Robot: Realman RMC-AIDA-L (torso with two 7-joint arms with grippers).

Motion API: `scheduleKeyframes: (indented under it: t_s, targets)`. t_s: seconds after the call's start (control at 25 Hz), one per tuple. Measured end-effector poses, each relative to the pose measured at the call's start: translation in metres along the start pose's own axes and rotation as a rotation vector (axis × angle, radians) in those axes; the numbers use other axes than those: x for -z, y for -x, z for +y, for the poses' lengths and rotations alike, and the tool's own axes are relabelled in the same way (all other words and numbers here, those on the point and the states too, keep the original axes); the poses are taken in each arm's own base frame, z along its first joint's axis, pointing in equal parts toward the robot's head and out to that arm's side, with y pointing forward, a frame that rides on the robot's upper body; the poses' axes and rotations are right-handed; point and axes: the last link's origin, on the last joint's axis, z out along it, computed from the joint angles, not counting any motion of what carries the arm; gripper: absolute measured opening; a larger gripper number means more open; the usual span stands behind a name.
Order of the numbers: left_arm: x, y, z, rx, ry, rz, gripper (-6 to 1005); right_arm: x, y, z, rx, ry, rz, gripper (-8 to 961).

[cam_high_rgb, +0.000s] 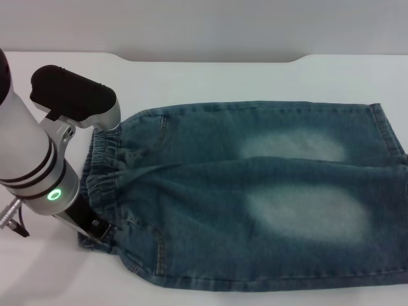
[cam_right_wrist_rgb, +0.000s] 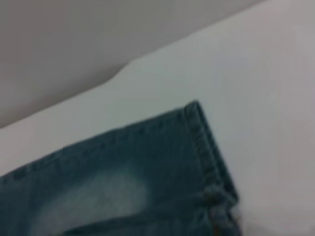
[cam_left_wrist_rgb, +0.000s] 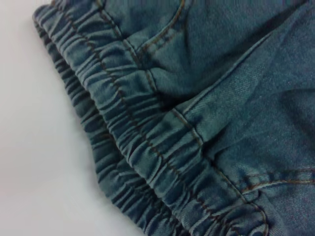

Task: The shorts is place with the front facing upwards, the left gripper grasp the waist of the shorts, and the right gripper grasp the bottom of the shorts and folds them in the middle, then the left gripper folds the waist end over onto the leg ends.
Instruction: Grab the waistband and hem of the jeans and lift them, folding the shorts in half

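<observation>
Clearly the waist sits at the left gripper

Head view: the shorts (cam_high_rgb: 255,191) lie lengthwise across the bench (cam_high_rgb: 210,76), waist of the shorts (cam_high_rgb: 105,175) right beneath the left gripper (cam_high_rgb: 95,226); whether it grips, I cannot tell.

Left wrist view: gathered band crosses the view.

Right wrist view: the leg ends (cam_right_wrist_rgb: 209,147) lie just ahead; the right gripper itself is unseen.

A lab-like test bench: a bare white table (cam_high_rgb: 210,76) against a plain grey wall (cam_high_rgb: 204,25).
</observation>
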Motion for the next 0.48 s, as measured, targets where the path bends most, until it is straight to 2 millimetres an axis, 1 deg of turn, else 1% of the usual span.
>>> scheduleKeyframes:
  t_s: [0.16, 0.48]
  targets:
    - [0.001, -0.002, 0.000, -0.005, -0.004, 0.000, 60, -0.005, -0.008, 0.003, -0.023, 0.022, 0.038, 811]
    - [0.001, -0.007, -0.001, -0.017, -0.012, -0.011, 57, 0.002, -0.024, 0.001, -0.068, 0.022, 0.069, 810]
